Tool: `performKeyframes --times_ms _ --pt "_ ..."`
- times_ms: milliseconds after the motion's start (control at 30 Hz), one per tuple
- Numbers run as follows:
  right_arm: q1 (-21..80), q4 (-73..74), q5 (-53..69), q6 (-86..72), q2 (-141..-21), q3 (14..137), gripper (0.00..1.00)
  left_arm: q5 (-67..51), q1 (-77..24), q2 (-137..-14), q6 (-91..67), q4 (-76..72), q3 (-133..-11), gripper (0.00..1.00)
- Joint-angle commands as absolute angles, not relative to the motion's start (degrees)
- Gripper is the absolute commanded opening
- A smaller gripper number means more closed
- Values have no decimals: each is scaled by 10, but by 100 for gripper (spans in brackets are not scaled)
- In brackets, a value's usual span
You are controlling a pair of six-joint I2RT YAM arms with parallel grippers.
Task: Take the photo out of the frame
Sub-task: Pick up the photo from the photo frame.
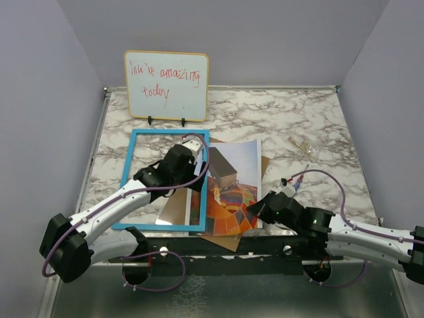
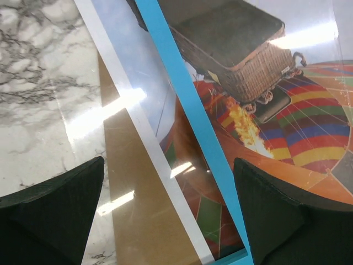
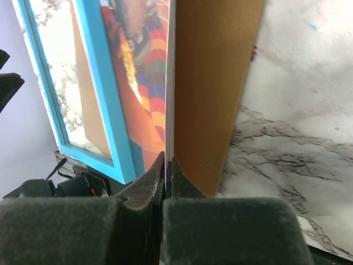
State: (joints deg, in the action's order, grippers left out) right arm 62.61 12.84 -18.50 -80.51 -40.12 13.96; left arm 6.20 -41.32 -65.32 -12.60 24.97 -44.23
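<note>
right gripper [image 3: 165,160] sits nearest my lens: jaws pressed together on the white edge of the photo [image 3: 149,83]. the brown backing board [image 3: 215,83] is just beside and, as far as i can tell, outside the pinch. judged purpose: to slide the print alone.

marble table [image 1: 298,126]: carries all items.

frame [image 1: 132,179]: bright blue, lying flat left of centre.

photo: not yet free. most of it is out past the frame's right rail and skewed, with a left strip under that rail. it lies on the backing board.

whiteboard [image 1: 167,85]: upright at the far edge, just behind the frame, not involved.

left gripper [image 2: 171,221]: jaws wide, holding nothing, poised above the right rail with a finger to either side. i judge it is placed to pin the frame while the right arm draws the photo clear.
</note>
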Motion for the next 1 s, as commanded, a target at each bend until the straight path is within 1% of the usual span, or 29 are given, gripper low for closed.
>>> performKeyframes --times_ms 0,200,367,500,567,733,967 --pt "623 203 -239 -741 -414 227 1 119 -411 -593 -128 236 -432 99" --pt "623 369 -300 -676 -470 360 1 172 -411 -559 -136 235 -426 99" --pt "623 447 -348 -651 -445 422 1 180 -411 -553 -141 239 -427 99" --pt "623 528 -371 -649 -442 496 1 192 -411 -542 -142 239 -426 99" --pt "623 525 -369 -619 -432 523 1 193 -411 -539 -143 239 -426 99" --pt "623 462 -339 -535 -419 575 1 196 -411 -541 -143 242 -426 99" --pt "623 436 -296 -474 -474 637 1 212 -411 -536 -145 245 -426 99"
